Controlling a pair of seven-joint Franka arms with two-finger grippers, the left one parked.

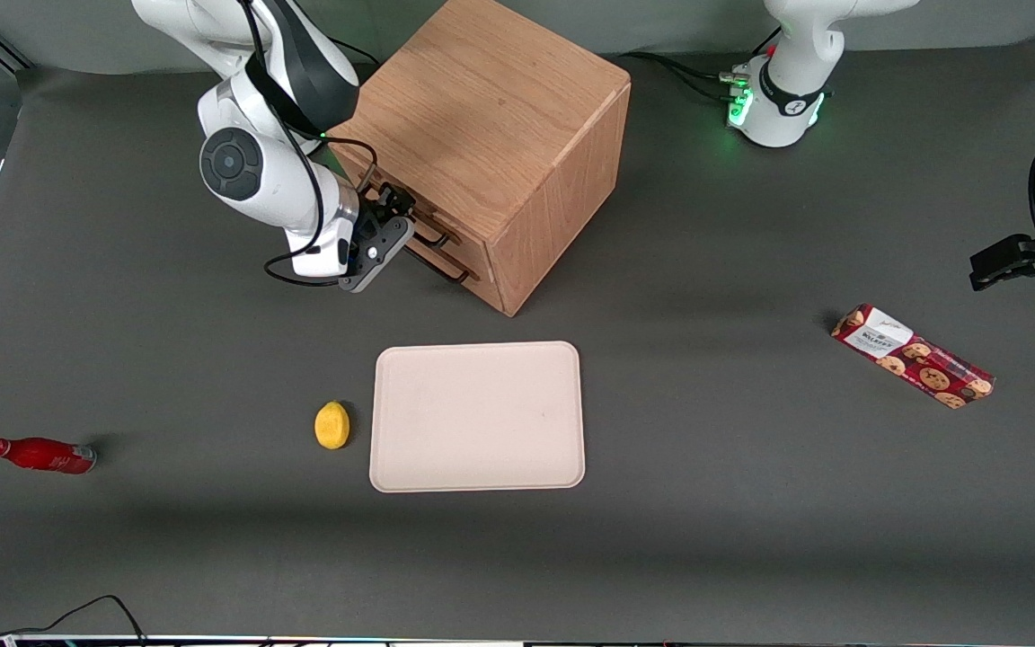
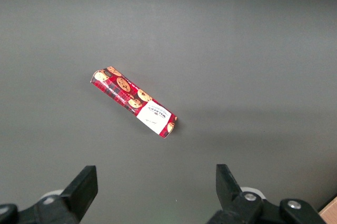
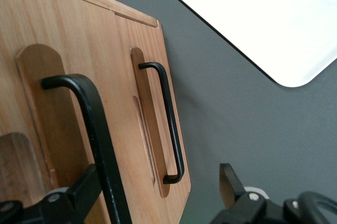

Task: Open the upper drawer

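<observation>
I have the right arm's black two-finger gripper (image 1: 389,235) at the front of the light-oak wooden cabinet (image 1: 490,117), right up against the upper drawer (image 3: 31,103); its fingers (image 3: 84,190) are spread wide, one on each side of that drawer's long thin black bar handle (image 3: 95,129), with nothing clamped; the lower drawer's matching black handle (image 3: 168,124) sits just beside it, closer to the grey table (image 1: 751,503); nearer the front camera lie a pale beige rectangular tray (image 1: 478,416) and, beside it, a small yellow lemon (image 1: 331,425).
</observation>
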